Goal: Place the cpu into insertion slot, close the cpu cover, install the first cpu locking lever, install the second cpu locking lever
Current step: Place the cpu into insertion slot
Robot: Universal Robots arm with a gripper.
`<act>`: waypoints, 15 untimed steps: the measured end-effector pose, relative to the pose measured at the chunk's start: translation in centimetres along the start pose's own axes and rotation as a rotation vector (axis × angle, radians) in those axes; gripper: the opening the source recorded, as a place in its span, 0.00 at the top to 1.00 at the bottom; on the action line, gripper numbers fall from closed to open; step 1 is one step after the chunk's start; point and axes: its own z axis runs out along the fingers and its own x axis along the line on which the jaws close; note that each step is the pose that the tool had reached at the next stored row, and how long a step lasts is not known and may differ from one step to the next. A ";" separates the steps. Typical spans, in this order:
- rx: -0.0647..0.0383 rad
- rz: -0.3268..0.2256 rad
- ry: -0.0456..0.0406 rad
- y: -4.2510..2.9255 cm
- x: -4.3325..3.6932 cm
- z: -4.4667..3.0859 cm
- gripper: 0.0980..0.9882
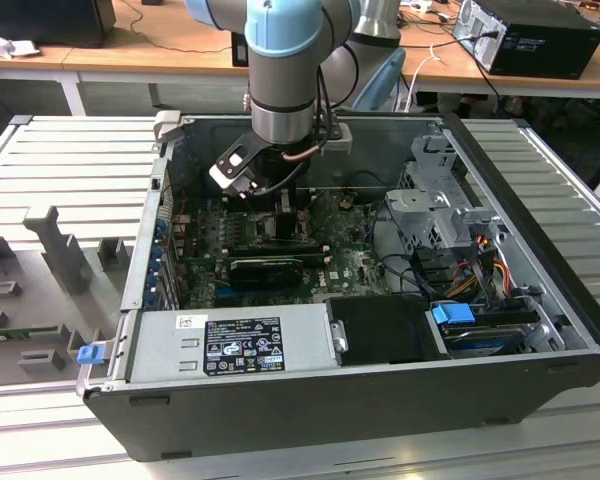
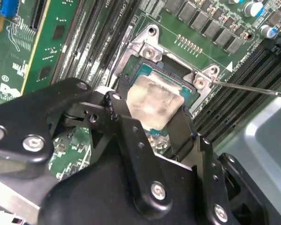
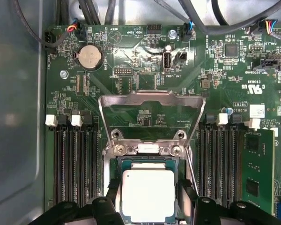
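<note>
On the exterior view's left you have the ribbed grey table [image 1: 70,150]. Moving right, the open computer case [image 1: 380,410] rests on it, and the arm [image 1: 285,70] reaches down into the case over the green board [image 1: 350,265]. The drive cage [image 1: 440,195] lies toward the exterior view's right. Sweep across the first wrist view and you pass one bank of memory slots [image 3: 75,164], then the gripper [image 3: 148,190]. Its fingers [image 3: 113,190] stand open beside two opposite edges of the chip [image 3: 147,194], so they are not clamped on it. A second bank of slots [image 3: 220,159] follows. The chip sits inside the rim of the socket [image 3: 113,161], though you cannot tell whether it is fully down. The cover [image 3: 152,97] stands swung open beyond the socket, on the side away from the gripper. In the second wrist view a thin lever [image 2: 253,88] is raised clear beside the socket. You are therefore most likely on the first step, placing the chip, with the cover and both levers not yet dealt with. That step probably calls for the chip to lie flat and square in the socket, with no sideways drag. The chip faces metal side up, its edges parallel to the socket rim. Being square, it has no long axis.
</note>
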 end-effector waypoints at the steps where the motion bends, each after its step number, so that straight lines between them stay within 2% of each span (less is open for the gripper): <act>1: 0.000 0.000 -0.0001 0.01 0.00 -0.15 0.43; 4: 0.001 0.000 -0.0001 0.04 0.01 -0.92 0.43; 8: 0.002 0.000 0.0000 0.06 0.03 -1.49 0.45; 12: 0.002 0.000 -0.0001 0.09 0.04 -2.23 0.73; 13: 0.002 0.000 -0.0001 0.09 0.04 -2.35 0.73; 15: 0.003 0.000 -0.0003 0.10 0.04 -2.57 0.87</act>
